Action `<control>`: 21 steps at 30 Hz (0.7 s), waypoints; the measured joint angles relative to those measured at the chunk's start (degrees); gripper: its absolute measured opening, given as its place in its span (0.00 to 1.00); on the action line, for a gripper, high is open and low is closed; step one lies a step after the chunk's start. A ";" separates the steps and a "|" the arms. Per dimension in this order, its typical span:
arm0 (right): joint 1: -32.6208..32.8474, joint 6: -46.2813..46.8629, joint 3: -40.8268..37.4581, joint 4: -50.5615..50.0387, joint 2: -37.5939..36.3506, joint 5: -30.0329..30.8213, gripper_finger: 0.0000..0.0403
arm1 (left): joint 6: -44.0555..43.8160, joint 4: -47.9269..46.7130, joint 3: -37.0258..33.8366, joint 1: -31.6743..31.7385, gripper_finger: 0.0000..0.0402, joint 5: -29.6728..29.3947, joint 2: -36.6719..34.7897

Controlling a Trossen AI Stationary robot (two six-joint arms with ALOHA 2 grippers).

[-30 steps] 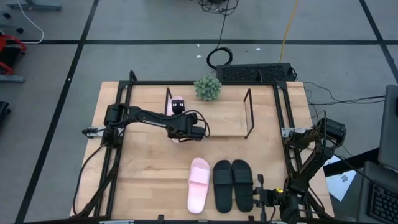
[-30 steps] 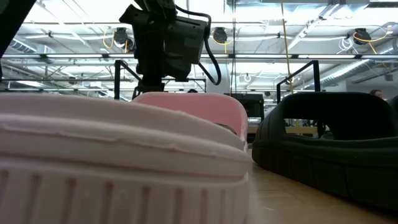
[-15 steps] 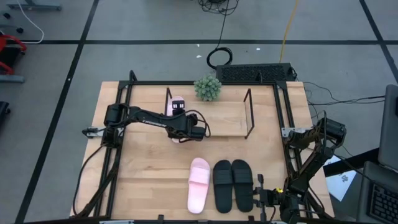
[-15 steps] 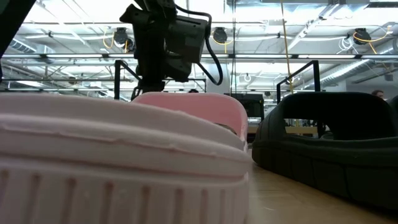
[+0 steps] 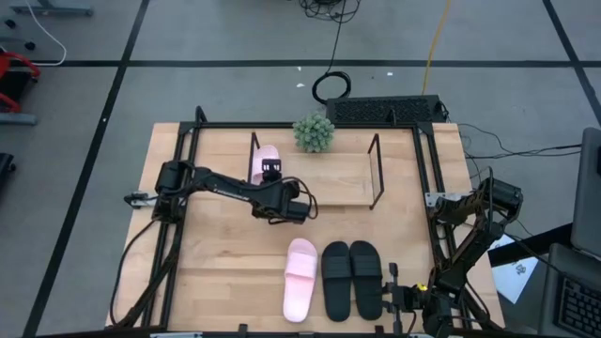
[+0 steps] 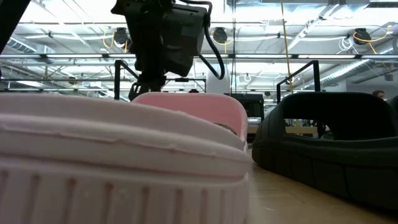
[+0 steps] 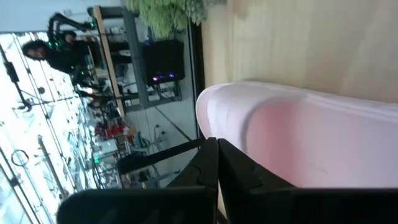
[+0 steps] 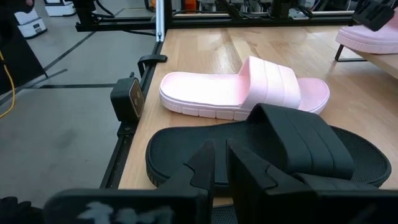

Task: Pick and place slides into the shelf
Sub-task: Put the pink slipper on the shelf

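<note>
One pink slide lies sole down at the left end of the shelf. My left gripper is shut with nothing between its fingers, at that slide's near end, pointing toward the far edge. The other pink slide and the black pair of slides lie side by side on the table near the front edge. My right gripper waits shut at the near right, beside the black pair. My left gripper's shut fingers stand by the near end of the pink slide on the shelf. Whether they touch it I cannot tell.
A small green plant stands behind the shelf at the table's far edge. The shelf board to the right of the pink slide is bare up to its dark right end frame. Dark rails run along the table's sides.
My left gripper has drawn back from the pink slide on the shelf toward the table's near edge. In the low view it looms larger. The slide has stayed where it lay.
</note>
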 joint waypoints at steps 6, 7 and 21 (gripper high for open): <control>0.00 0.36 0.00 0.00 0.00 0.00 0.07 | -0.83 -1.63 2.02 -1.77 0.03 -2.31 0.00; 0.00 0.49 0.00 0.00 0.00 0.00 0.07 | -1.37 -2.57 3.09 -1.98 0.03 -2.29 0.00; 0.11 -0.20 0.00 -0.64 0.00 -0.15 0.07 | -10.73 -7.37 24.29 -13.28 0.03 14.33 -0.02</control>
